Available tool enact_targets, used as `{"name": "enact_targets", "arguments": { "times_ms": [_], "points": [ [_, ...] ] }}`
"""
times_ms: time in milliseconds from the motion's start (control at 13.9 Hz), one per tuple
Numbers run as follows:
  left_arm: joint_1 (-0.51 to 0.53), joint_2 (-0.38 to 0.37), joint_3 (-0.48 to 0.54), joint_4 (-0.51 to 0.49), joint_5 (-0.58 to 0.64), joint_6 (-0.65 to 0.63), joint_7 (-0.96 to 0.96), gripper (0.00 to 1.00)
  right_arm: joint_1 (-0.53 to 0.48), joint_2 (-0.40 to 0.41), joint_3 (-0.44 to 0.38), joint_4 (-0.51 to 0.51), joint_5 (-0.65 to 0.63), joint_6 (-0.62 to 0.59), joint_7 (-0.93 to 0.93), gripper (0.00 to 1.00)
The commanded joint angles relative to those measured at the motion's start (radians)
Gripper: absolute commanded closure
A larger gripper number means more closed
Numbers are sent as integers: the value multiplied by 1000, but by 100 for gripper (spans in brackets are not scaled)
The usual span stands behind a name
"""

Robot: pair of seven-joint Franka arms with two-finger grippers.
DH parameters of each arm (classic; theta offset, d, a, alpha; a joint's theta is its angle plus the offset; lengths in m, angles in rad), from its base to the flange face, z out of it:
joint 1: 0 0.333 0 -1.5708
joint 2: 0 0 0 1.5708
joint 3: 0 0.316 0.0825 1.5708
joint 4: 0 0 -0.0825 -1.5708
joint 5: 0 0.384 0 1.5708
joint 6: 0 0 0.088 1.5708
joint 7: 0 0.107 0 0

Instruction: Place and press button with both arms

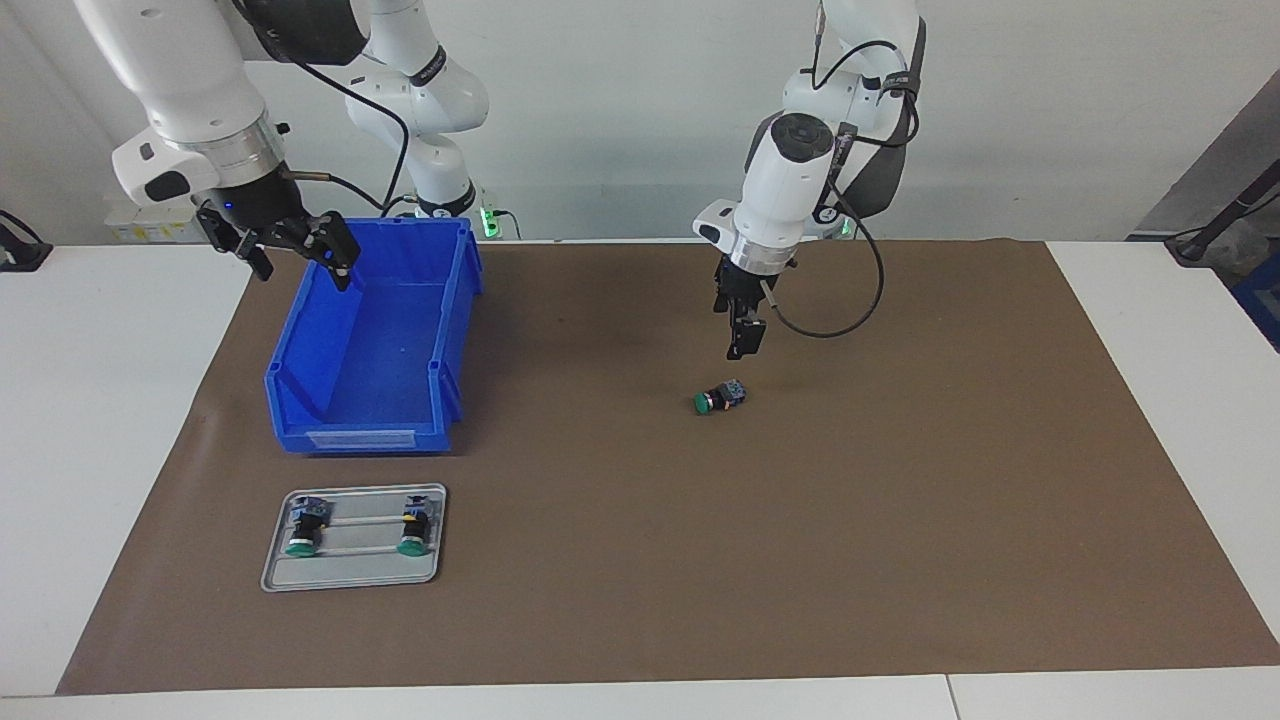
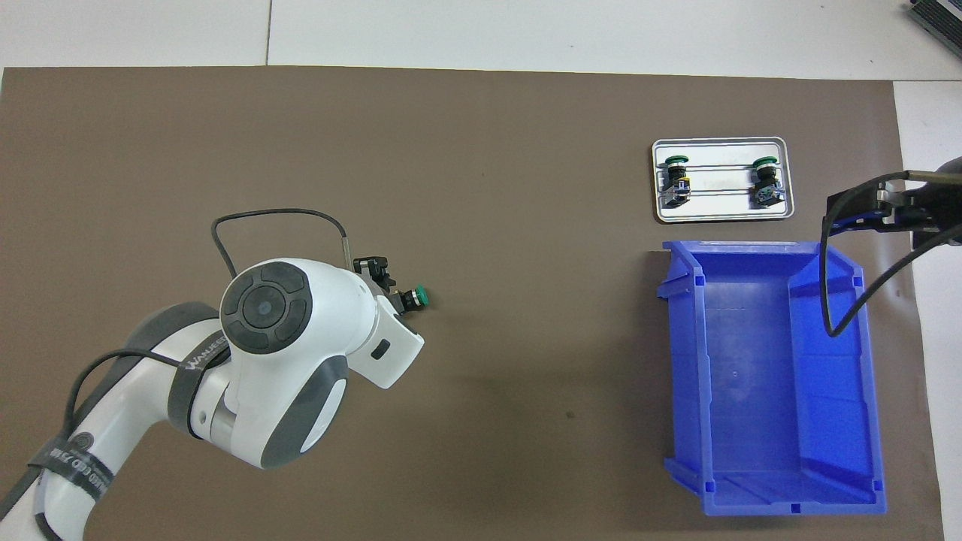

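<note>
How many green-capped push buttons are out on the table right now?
3. One button lies on the brown mat under the left gripper. Two buttons lie on the metal tray. The blue bin looks empty.

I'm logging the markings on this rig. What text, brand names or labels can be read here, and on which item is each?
"WANEE...", cut off by the casing: grey band on the left arm.
White print on the black cable strap lower on that arm: not legible.
Label strip on the blue bin: no text can be made out.
</note>
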Motion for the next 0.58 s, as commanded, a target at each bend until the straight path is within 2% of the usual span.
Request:
{"name": "enact_targets", "arguments": {
  "times_ms": [0,216,361,505],
  "points": [
    [-15,-11,16,-58,-12,70,23,0,-6,-20,4,-26,12,18,5,0],
    [-32,53,17,-58,-13,154,-4,0,-6,-20,4,-26,12,18,5,0],
    [-52,131,19,-44,-12,227,-96,0,-6,-20,4,-26,12,18,4,0],
    [-54,156,20,-11,-12,237,-117,0,-6,-20,4,-26,12,18,4,0]
  ]
}}
